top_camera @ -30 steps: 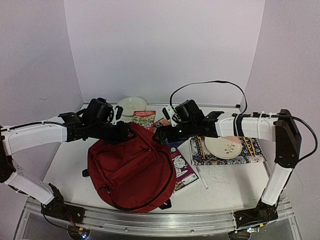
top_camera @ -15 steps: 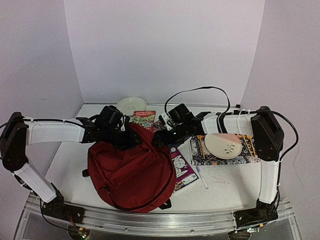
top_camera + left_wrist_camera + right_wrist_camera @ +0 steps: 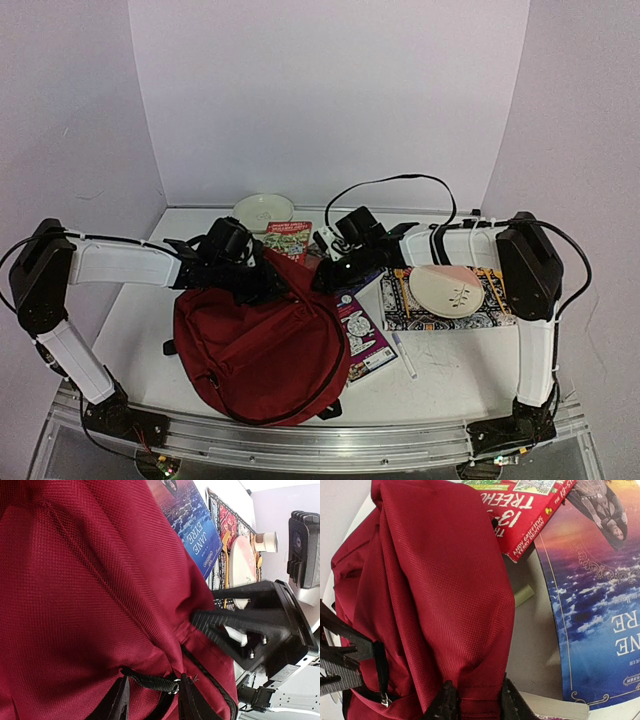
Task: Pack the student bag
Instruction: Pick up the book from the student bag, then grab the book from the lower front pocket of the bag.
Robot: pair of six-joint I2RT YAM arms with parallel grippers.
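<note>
— Whereabouts of the large dark red soft fabric student bag point(image 3: 262, 345)?

— Slumped on the near-left part of the white table point(image 3: 455, 375), just ahead of both arm bases. Far bigger than the books beside it. Black zip line curving down its right side, black strap ends poking out at the near and left edges.

— Left gripper point(image 3: 152, 702)?

— Down at the bag's far top edge, on the left side. Jaws closed on the bag's black zip pull point(image 3: 150, 681) with a small metal ring.

— Right gripper point(image 3: 477, 702)?

— At the same top edge, just right of the other one. Fingers point(image 3: 445, 705) clamped on a fold of the red cloth, plain in its own wrist view and in the left wrist view too.

— Around the bag?

— By its top, a red paperback with white lettering point(image 3: 530, 510), one corner hidden behind the fabric. Beside that, a blue book with "Jane Eyre" on the cover point(image 3: 592, 610). Just right of the bag, a purple-and-white picture booklet point(image 3: 362, 340), then a slim white pen point(image 3: 404, 355). Further right, a black-and-white patterned mat point(image 3: 400, 308) bearing a cream plate with a leaf sprig point(image 3: 447, 293) and yellow cutlery point(image 3: 500, 292). At the far edge, well apart, a pale round dish point(image 3: 263, 210).
</note>
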